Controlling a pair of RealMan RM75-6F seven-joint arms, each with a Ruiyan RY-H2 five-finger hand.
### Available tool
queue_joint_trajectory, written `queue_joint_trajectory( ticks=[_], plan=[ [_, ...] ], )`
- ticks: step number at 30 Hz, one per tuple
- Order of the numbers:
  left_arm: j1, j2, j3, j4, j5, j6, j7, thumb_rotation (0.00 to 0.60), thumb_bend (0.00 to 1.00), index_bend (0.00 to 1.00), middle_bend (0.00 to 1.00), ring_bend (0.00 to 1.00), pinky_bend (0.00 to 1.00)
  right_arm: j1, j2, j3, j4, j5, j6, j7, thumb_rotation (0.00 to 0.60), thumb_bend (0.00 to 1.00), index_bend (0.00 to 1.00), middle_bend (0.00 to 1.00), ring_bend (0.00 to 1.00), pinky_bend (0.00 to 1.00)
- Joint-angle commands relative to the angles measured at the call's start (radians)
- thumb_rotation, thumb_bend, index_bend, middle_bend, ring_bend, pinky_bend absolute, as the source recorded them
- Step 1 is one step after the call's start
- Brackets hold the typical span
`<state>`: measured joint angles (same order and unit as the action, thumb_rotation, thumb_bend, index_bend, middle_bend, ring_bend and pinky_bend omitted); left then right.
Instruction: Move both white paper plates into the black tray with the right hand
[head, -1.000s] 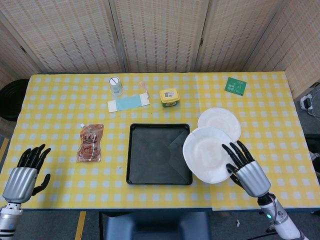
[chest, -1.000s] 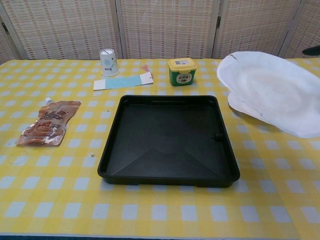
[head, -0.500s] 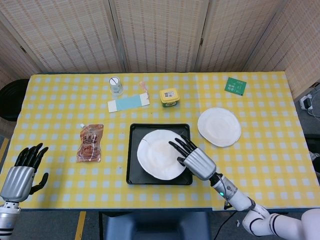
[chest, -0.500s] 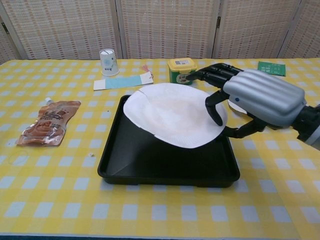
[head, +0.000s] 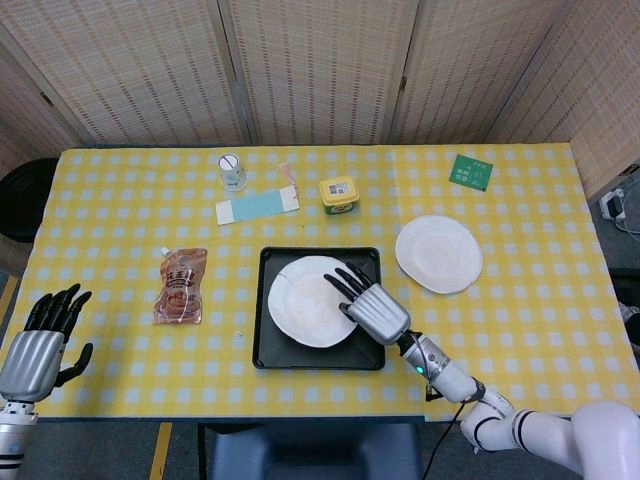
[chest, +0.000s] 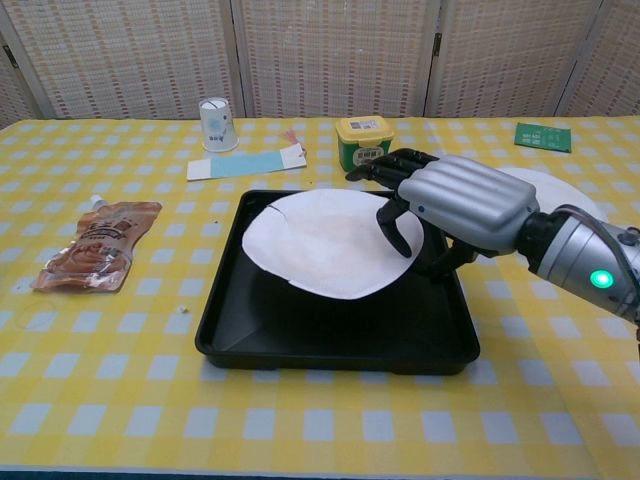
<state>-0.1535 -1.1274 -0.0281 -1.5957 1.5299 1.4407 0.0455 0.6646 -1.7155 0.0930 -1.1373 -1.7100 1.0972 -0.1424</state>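
My right hand (head: 368, 304) (chest: 450, 200) holds one white paper plate (head: 305, 314) (chest: 325, 243) by its right rim, thumb over the top, above the black tray (head: 275, 350) (chest: 330, 335). The plate hangs tilted within the tray's outline, its left edge up off the tray floor. The second white paper plate (head: 438, 253) (chest: 570, 192) lies flat on the checked cloth to the right of the tray, mostly hidden behind my hand in the chest view. My left hand (head: 40, 340) hovers at the table's near left corner, fingers apart, holding nothing.
A brown snack pouch (head: 181, 285) (chest: 95, 245) lies left of the tray. Behind the tray stand a yellow-lidded jar (head: 339, 194) (chest: 363, 143), a paper cup (head: 232, 171) (chest: 217, 124) and a blue-white strip (head: 257, 207) (chest: 245, 164). A green packet (head: 470, 171) (chest: 543, 136) lies at the far right.
My right hand carried the plate from beside the other plate leftward over the tray and lowered it. The left hand barely moved.
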Motion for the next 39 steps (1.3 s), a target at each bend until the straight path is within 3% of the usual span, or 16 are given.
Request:
queue_joint_trajectory(
  ticks=[1,8,11,16,19,30,39],
  plan=[
    [0.000,0.000,0.000,0.000,0.001,0.000,0.000,0.600,0.50,0.00,0.00,0.00,0.00,0.019,-0.019,0.005,0.012,0.035,-0.043,0.000,0.600,0.42,0.70,0.09,0.02,0.00],
    [-0.001,0.003,0.000,0.001,-0.003,-0.004,-0.008,0.600,0.49,0.00,0.00,0.00,0.00,0.047,-0.047,0.000,0.040,0.069,-0.091,-0.014,0.600,0.42,0.67,0.07,0.01,0.00],
    [0.000,0.004,0.001,0.001,-0.002,-0.004,-0.011,0.600,0.49,0.00,0.00,0.00,0.00,0.055,-0.038,0.003,0.021,0.099,-0.127,-0.025,0.600,0.42,0.51,0.01,0.00,0.00],
    [-0.002,0.004,0.001,0.004,-0.001,-0.006,-0.011,0.600,0.49,0.00,0.00,0.00,0.00,0.066,0.002,0.005,-0.047,0.144,-0.180,-0.034,0.600,0.42,0.15,0.00,0.00,0.00],
    [-0.003,0.003,0.001,0.005,-0.002,-0.006,-0.011,0.600,0.49,0.00,0.00,0.00,0.00,0.068,0.032,0.007,-0.088,0.156,-0.178,-0.069,0.600,0.42,0.05,0.00,0.00,0.00],
    [-0.006,-0.003,0.003,0.006,0.000,-0.013,0.007,0.600,0.50,0.00,0.00,0.00,0.00,0.083,0.096,0.011,-0.189,0.213,-0.218,-0.145,0.600,0.28,0.00,0.00,0.00,0.00],
    [-0.009,-0.002,0.005,0.011,0.001,-0.019,0.000,0.600,0.50,0.00,0.00,0.00,0.00,0.074,0.203,0.002,-0.318,0.255,-0.231,-0.143,0.600,0.24,0.00,0.00,0.00,0.00]
  ],
)
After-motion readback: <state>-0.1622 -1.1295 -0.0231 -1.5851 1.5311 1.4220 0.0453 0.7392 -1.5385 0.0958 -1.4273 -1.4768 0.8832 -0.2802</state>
